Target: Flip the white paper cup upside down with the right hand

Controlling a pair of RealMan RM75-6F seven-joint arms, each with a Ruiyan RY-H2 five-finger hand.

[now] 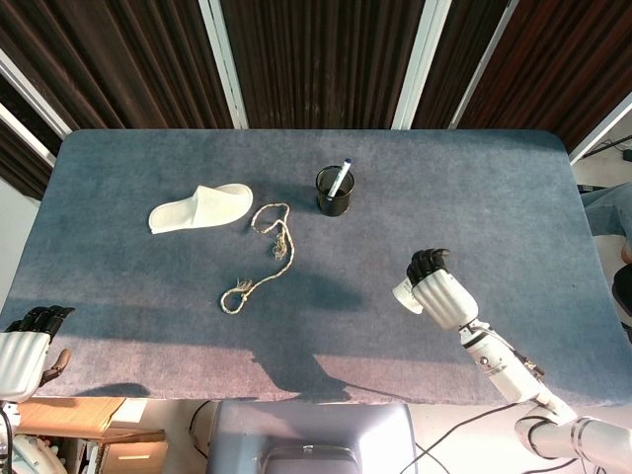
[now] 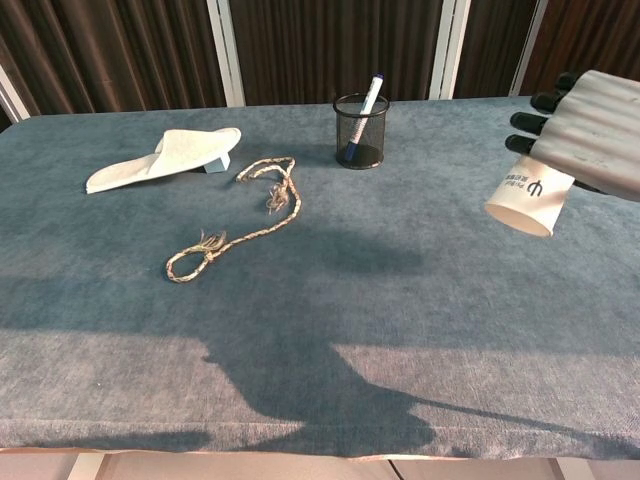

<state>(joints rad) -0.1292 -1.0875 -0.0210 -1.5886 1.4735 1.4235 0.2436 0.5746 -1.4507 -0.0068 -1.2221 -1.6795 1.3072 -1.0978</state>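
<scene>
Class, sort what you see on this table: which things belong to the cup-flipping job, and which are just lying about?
Part of the job:
white paper cup, held off the table, mouth tilted downward
right hand, gripping it

Just lying about:
white slipper
rope
mesh pen holder with a marker
left hand, at the table edge

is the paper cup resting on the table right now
No, in the chest view the right hand holds the paper cup in the air above the table, mouth tilted downward.

head view overhead, chest view low frontal, both sharing table [image 1: 138, 286]
</scene>
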